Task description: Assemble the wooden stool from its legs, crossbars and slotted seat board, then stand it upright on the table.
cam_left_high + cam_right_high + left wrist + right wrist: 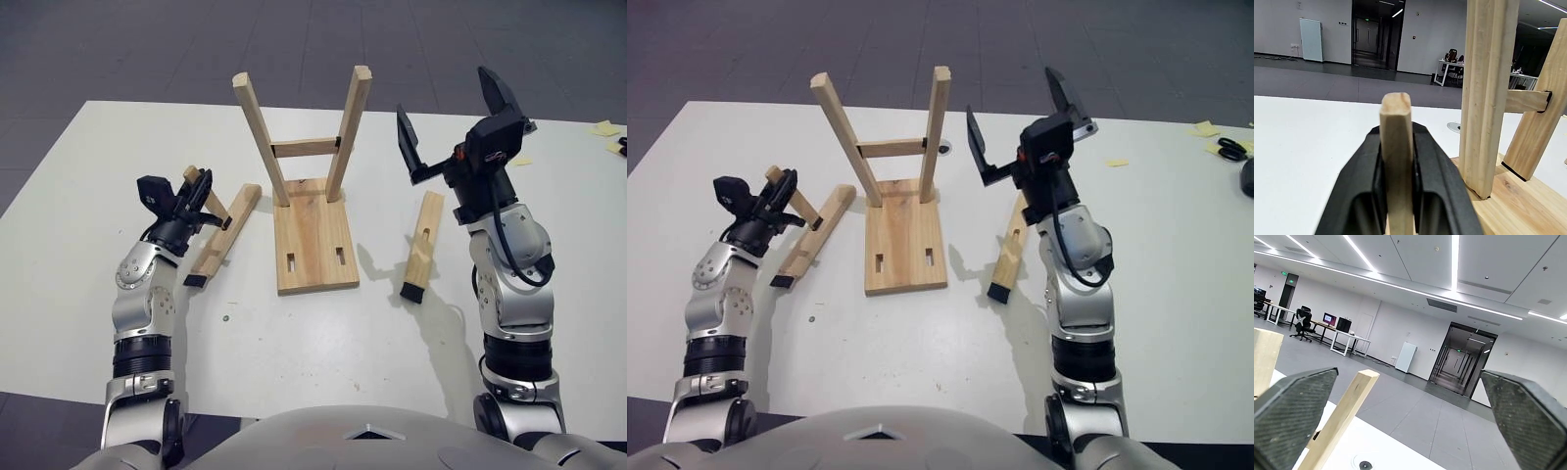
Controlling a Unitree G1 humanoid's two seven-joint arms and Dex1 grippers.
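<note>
The seat board (313,235), a flat rectangle of pale grained wood, lies on the white table (98,196) at centre. Two square-section legs (260,137) (350,132) stand in its far end, leaning apart towards the top and joined by a short crossbar (305,148). Two rectangular slots (292,261) at the board's near end are open.

The left gripper (204,188) is low over the table, left of the board. Its smooth black fingers (1435,166) are pinched on a thin wooden bar (1396,147), which runs to a loose leg (230,230) lying flat with a black foot cap.

The right gripper (441,93) is raised above the table, right of the board. Its fingers are spread wide, with dark textured pads (1293,411) and nothing between them. A second capped leg (422,245) lies flat below it.
</note>
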